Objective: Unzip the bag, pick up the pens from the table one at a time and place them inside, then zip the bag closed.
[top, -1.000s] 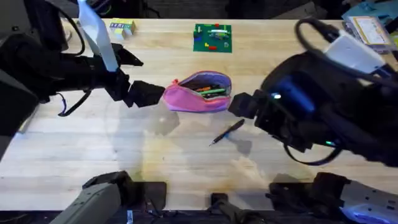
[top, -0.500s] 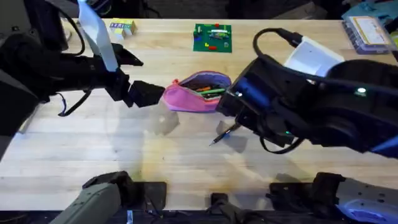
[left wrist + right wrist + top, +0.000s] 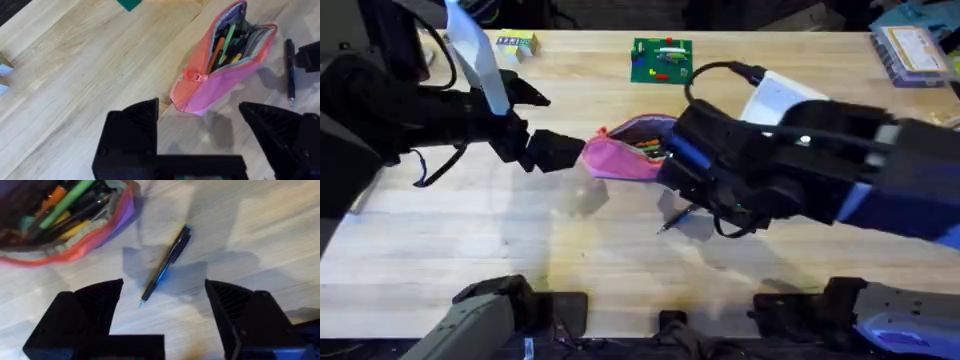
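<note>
We see the pink pouch (image 3: 625, 155) lying unzipped near the middle of the wooden table (image 3: 470, 250), its mouth open and several pens showing inside against the grey lining, a light green pen (image 3: 227, 40) among them. From the left wrist view, the pouch's small pink zipper pull (image 3: 192, 76) sits at the end nearest that camera. The left gripper (image 3: 560, 152) hangs well above the table, off that end of the pouch; its two black fingers stand apart with nothing between them, and neither fingertip touches the fabric. The black pen (image 3: 680, 215) lies on the bare table near the pouch, on the side toward the arms' bases, at a slant and apart from the pouch. The right gripper (image 3: 162, 287) hangs over this pen, its black fingers spread wide on either side of it and closed on nothing; from the overhead view the right arm covers part of the pouch. A green board (image 3: 662, 60) with small parts sits farther back on the table, well apart from the pouch.
</note>
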You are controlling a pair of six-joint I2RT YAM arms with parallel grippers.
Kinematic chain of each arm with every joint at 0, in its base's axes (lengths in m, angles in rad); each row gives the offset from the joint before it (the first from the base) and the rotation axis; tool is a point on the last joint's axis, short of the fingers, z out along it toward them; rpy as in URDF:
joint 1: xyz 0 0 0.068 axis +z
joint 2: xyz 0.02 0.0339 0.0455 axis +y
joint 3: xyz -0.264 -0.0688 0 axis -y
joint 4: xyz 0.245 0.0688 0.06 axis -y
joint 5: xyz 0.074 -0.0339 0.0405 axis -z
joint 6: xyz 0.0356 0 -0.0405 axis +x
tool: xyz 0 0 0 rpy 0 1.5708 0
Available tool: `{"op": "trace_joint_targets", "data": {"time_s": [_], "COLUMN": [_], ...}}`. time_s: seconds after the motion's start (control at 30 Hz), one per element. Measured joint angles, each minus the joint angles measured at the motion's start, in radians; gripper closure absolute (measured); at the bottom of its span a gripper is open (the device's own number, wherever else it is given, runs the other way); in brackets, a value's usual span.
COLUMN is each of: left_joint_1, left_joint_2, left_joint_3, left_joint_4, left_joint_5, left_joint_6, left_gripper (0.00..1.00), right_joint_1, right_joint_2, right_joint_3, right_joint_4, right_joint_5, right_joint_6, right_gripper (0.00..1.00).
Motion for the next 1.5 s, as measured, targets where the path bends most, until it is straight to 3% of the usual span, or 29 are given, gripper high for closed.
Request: {"op": "trace_joint_targets", "data": {"time_s": [0.63,1.5], "left_joint_1": [0.0,0.0], "left_joint_2": [0.0,0.0], "left_joint_3": [0.0,0.0], "left_joint_4": [0.0,0.0], "left_joint_5": [0.0,0.0], "left_joint_6": [0.0,0.0], "left_gripper": [0.007,0.007], "right_joint_1": [0.002,0.003], "right_joint_2": [0.183,0.262], "right_joint_3": [0.0,0.0], "right_joint_4": [0.07,0.119], "right_joint_5": [0.0,-0.001], "right_joint_6": [0.0,0.0], "right_gripper": [0.003,0.004]}}
